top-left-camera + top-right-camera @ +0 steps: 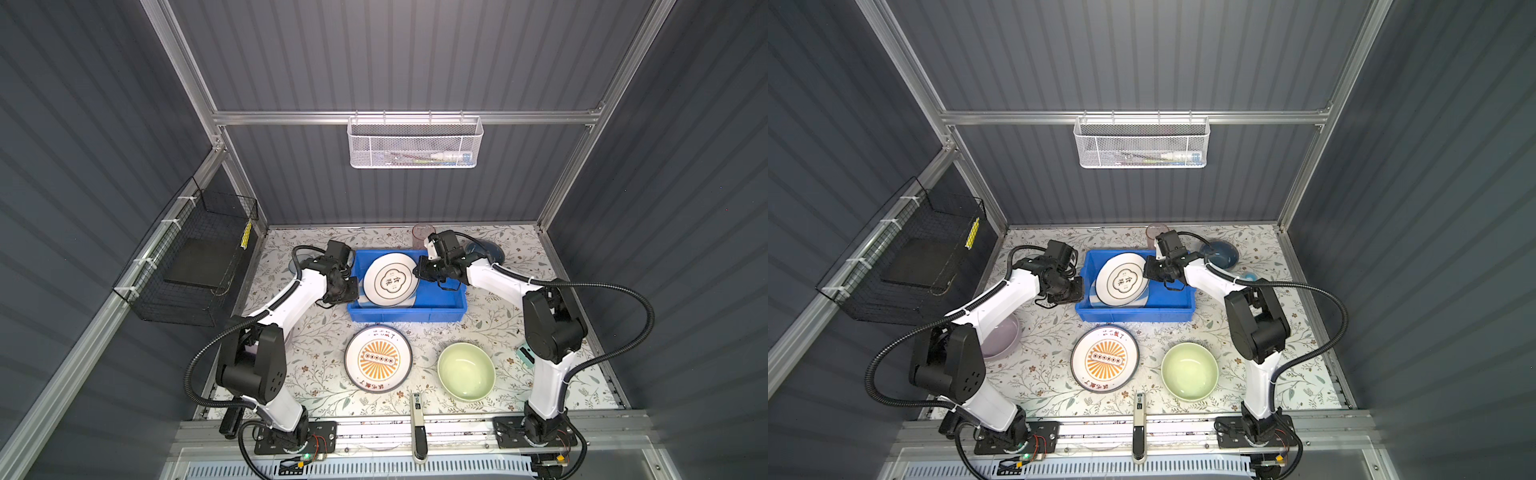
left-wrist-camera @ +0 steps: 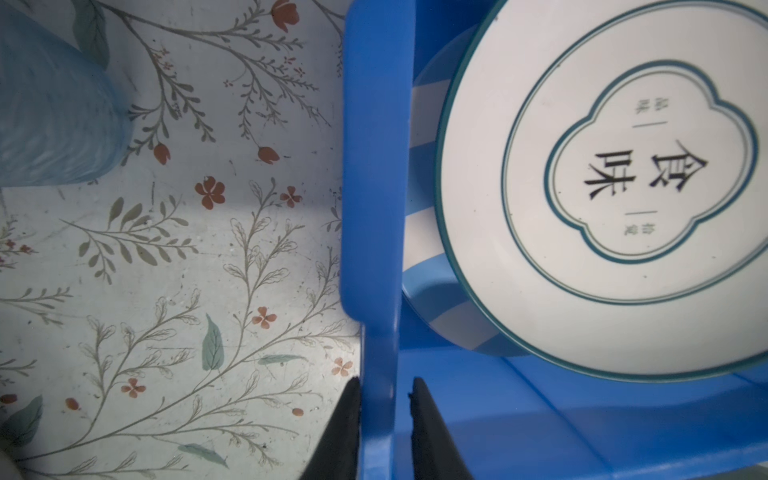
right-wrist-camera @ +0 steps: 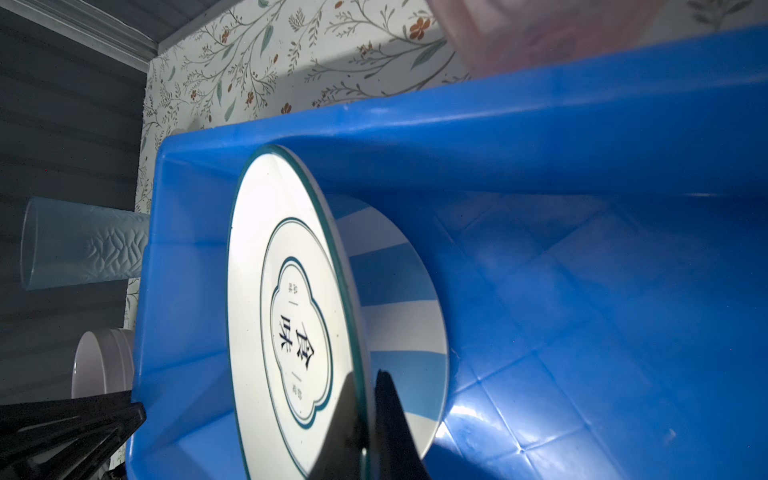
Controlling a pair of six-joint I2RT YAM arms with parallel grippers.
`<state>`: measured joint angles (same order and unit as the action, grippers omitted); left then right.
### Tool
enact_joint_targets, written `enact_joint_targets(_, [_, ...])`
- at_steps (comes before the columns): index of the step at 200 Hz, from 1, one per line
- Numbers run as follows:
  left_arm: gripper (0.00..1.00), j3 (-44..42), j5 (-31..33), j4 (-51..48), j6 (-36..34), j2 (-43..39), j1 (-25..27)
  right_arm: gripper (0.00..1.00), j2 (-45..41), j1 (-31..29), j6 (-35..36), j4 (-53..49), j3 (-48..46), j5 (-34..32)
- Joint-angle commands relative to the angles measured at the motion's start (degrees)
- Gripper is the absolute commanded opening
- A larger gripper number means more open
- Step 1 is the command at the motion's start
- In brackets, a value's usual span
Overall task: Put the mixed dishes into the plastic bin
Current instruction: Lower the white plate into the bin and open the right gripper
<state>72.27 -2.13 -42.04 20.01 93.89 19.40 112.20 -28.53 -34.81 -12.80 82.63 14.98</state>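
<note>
I read right pincer (image 3: pixel 366 374) pinching white plate (image 1: pixel 390 279) at its 3 o'clock rim, tilted over striped plate (image 3: pixel 399 291), both inside bin (image 1: pixel 407 313). Left pincer (image 2: pixel 385 380) straddles bin's 9 o'clock wall; can't tell if clamped.

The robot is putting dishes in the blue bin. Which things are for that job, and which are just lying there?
For the job: blue bin, white plate, striped plate, orange plate, green bowl, lilac bowl, dark blue bowl, pink cup, blue cup.

Just lying about: white mesh basket, black wire basket, teal block.
</note>
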Motion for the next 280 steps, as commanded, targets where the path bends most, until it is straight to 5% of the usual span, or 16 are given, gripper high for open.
enact_joint_targets(1, [0.23, -0.62, -1.34, 0.56, -1.2, 0.94, -0.33, 0.0, 0.67, -0.05, -1.79, 3.2, 1.59, 2.57])
enact_joint_targets(110, [0.22, -0.75, -0.68, -0.15, -1.89, 1.26, -0.33, 0.15, 4.55, -0.96, -4.83, 6.3, 0.16, 3.14])
enact_joint_targets(174, [0.22, -0.9, -0.59, -0.32, -1.99, 0.68, -0.33, 0.33, 4.69, -1.8, -3.38, 3.82, 0.75, 0.53])
enact_joint_targets(280, [0.22, -0.81, -0.07, -1.33, -2.85, -1.1, -0.33, 0.41, 6.84, -2.1, -2.7, 1.75, 1.63, -0.05])
